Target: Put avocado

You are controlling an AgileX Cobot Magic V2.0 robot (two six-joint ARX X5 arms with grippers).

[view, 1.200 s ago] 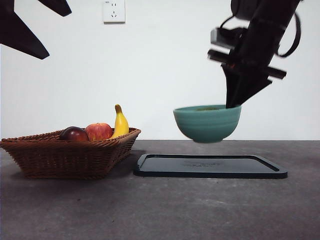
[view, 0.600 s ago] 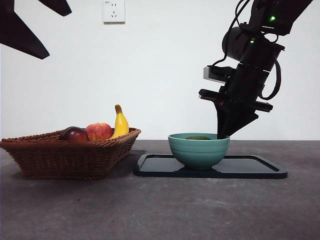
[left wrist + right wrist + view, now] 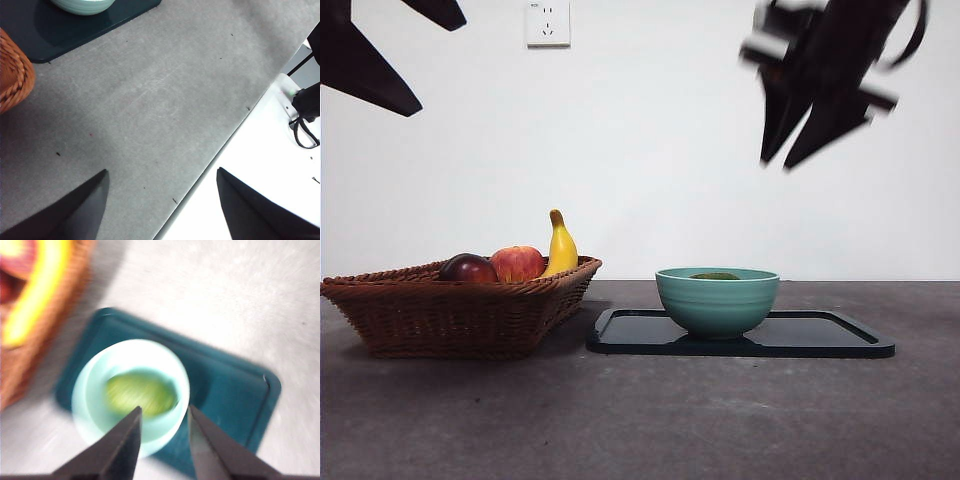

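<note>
The avocado (image 3: 715,276) lies inside a teal bowl (image 3: 717,302); only its dark green top shows above the rim. The bowl stands on the left half of a dark tray (image 3: 820,336). In the right wrist view the avocado (image 3: 141,393) shows green and blurred in the bowl (image 3: 84,407) on the tray (image 3: 235,390). My right gripper (image 3: 778,163) is open and empty, high above the bowl and a little to its right, blurred by motion; in its wrist view its jaws (image 3: 165,409) frame only the bowl's right rim. My left gripper (image 3: 162,170) is open and empty over bare table near the table's edge.
A wicker basket (image 3: 460,312) stands left of the tray with a maroon fruit (image 3: 468,268), a red-yellow apple (image 3: 517,262) and a banana (image 3: 560,248). A wall outlet (image 3: 548,22) is on the back wall. The table's edge (image 3: 200,185) runs near the left gripper.
My right gripper lowered the bowl with the avocado onto the tray, let go of its rim and rose well above it. The left arm has not moved.
</note>
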